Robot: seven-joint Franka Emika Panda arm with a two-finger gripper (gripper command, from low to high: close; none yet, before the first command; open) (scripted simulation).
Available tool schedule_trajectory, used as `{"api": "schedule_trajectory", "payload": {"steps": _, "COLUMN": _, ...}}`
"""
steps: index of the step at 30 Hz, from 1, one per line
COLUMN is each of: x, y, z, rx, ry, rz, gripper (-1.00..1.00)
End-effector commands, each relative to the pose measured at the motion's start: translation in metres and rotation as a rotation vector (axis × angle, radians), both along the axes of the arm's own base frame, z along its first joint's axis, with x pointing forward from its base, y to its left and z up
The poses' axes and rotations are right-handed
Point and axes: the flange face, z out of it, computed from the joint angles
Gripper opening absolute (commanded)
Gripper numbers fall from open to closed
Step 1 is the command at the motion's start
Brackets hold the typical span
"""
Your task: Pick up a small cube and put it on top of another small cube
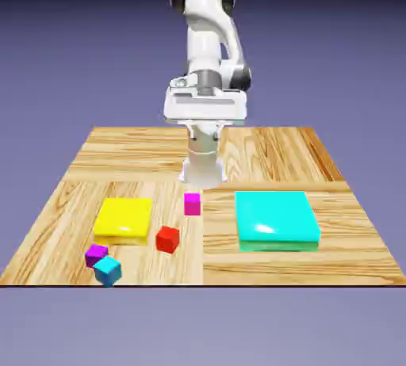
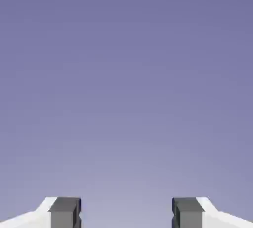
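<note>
A wooden bench [image 1: 262, 158] carries all the things, described here by their place relative to the red cube [image 1: 167, 239], which sits near the middle of the front half. Going from the exterior view's left: a purple cube [image 1: 96, 254] lies well to the left of the red cube and slightly nearer the front edge. A cyan cube [image 1: 108, 270] touches the purple cube at its front right corner and is the nearest thing to the front edge. A flat yellow block [image 1: 123, 220] lies just left of the red cube and a little behind it. A magenta cube [image 1: 192, 203] stands near the red cube, behind it and slightly right. A larger flat cyan block [image 1: 277, 219] lies well to the right of the red cube.

The white arm [image 1: 208, 32] rises from near the middle of the bench, behind the magenta cube, with its hand raised well above the bench.

In the hand view, the gripper [image 2: 126, 212] shows two grey fingers [image 2: 65, 212] spread wide apart at the bottom edge, with nothing between them, only plain blue-violet backdrop.
</note>
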Motion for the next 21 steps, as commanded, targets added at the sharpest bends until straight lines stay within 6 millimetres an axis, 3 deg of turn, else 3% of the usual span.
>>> {"api": "schedule_trajectory", "payload": {"steps": 1, "x": 0.003, "y": -0.001, "z": -0.015, "rx": -0.002, "ry": 0.069, "rz": -0.001, "gripper": 0.00}}
{"api": "schedule_trajectory", "payload": {"steps": 5, "x": 0.009, "y": -0.007, "z": -0.076, "rx": -0.009, "ry": 0.343, "rz": -0.004, "gripper": 0.00}}
{"api": "schedule_trajectory", "payload": {"steps": 10, "x": 0.000, "y": -0.014, "z": -0.150, "rx": -0.017, "ry": 0.686, "rz": -0.009, "gripper": 0.00}}
{"api": "schedule_trajectory", "payload": {"steps": 16, "x": -0.031, "y": -0.024, "z": -0.226, "rx": -0.028, "ry": 1.098, "rz": -0.016, "gripper": 0.00}}
{"api": "schedule_trajectory", "payload": {"steps": 21, "x": -0.069, "y": -0.033, "z": -0.277, "rx": -0.037, "ry": 1.442, "rz": -0.025, "gripper": 0.00}}
